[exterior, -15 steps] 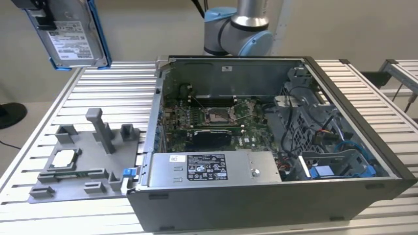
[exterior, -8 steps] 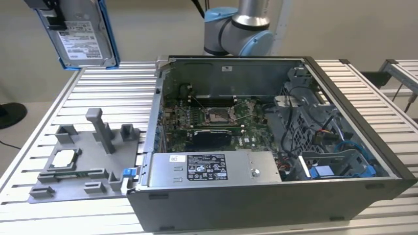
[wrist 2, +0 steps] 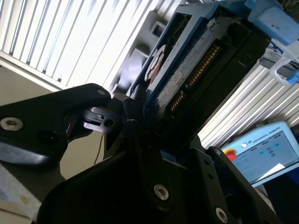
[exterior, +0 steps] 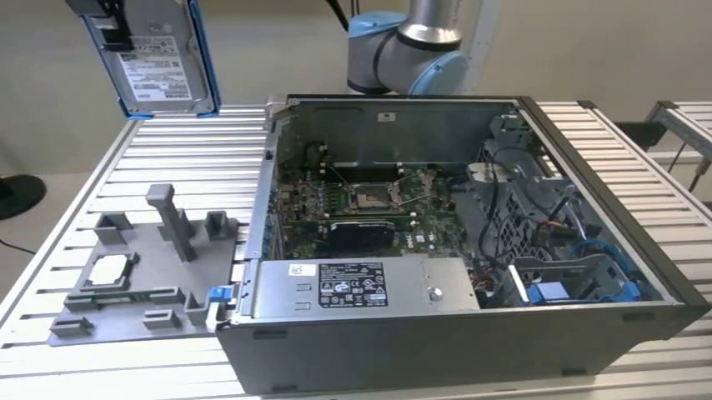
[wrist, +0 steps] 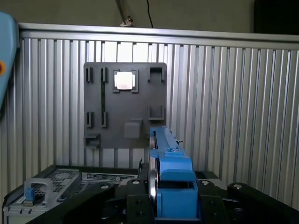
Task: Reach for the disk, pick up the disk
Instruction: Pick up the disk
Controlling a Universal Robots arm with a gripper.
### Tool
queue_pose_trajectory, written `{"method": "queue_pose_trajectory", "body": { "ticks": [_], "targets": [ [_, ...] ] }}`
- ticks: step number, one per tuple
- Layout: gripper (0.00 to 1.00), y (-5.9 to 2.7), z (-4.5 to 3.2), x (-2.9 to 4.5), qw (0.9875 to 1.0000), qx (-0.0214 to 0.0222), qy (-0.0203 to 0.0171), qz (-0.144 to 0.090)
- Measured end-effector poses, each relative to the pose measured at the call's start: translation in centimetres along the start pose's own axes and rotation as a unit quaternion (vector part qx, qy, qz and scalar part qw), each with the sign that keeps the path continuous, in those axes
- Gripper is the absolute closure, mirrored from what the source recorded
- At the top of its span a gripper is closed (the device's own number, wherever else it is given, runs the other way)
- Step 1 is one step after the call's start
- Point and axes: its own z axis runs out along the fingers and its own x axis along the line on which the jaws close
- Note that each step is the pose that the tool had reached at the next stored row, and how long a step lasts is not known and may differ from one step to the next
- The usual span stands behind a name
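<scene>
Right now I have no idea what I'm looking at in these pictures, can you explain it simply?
It is a robot arm working over a slatted metal table. The exterior view looks at the scene from off the arm; both wrist views come from cameras riding on the arm. On the table stand an open computer case and a grey tray carrying a small white chip. The arm's tool is clamped on the disk, a silver hard drive in a blue bracket, held upright in the air.
</scene>
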Motion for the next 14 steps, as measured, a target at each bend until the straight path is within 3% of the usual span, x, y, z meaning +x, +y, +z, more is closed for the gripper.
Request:
{"method": "queue_pose_trajectory", "body": {
  "ticks": [14],
  "targets": [
    [1.00, -3.37, -0.02, 0.07, 1.0000, 0.0000, 0.0000, 0.000]
  ]
}}
